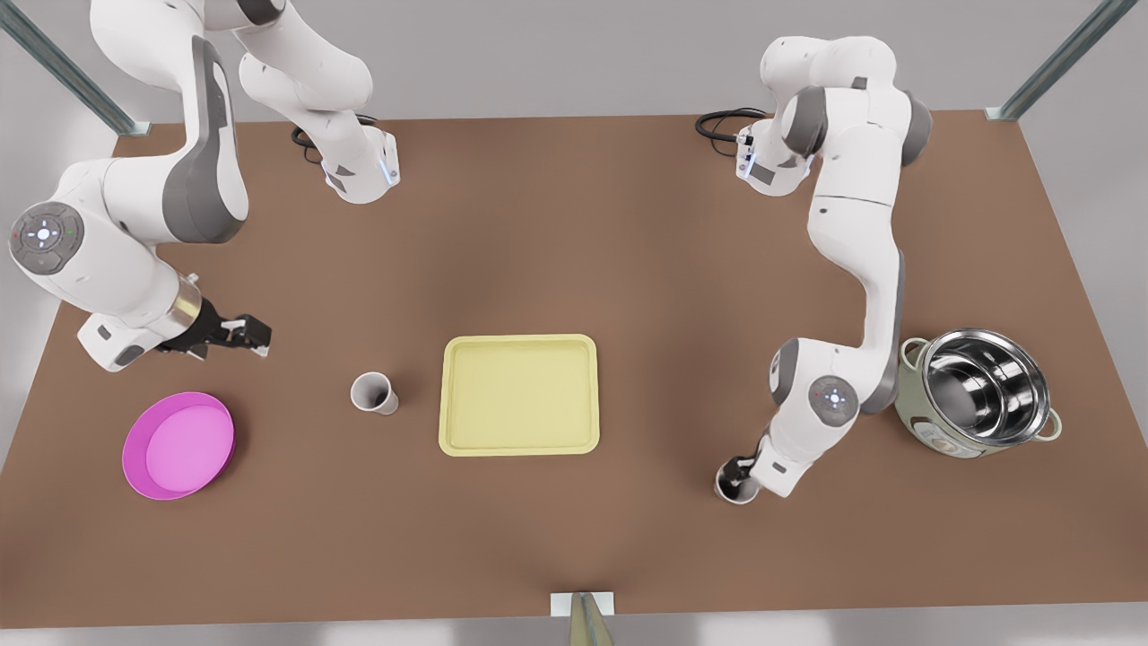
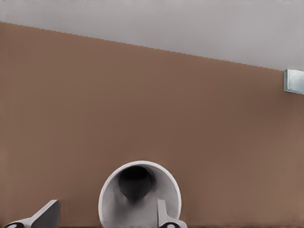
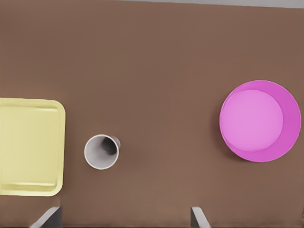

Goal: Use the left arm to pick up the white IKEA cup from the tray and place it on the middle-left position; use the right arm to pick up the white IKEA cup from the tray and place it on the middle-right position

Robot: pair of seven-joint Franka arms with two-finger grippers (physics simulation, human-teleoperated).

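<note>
Brown table (image 1: pixel 574 224), grey wall. Left jaws open astride cup (image 1: pixel 726 492); right jaws open, empty, near pink dish (image 1: pixel 179 444).

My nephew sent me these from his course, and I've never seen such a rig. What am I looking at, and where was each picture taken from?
These are simulator renders of two white robot arms at a brown table. The front view looks down on the whole scene, and the other two come from cameras on the arms' wrists.

On the table are an empty pale yellow tray, a pink dish, a steel pot and two white cups. One cup stands free beside the tray.

The left end effector, at the front view's right, is open at the other cup. The right end effector hovers open, holding nothing.
</note>
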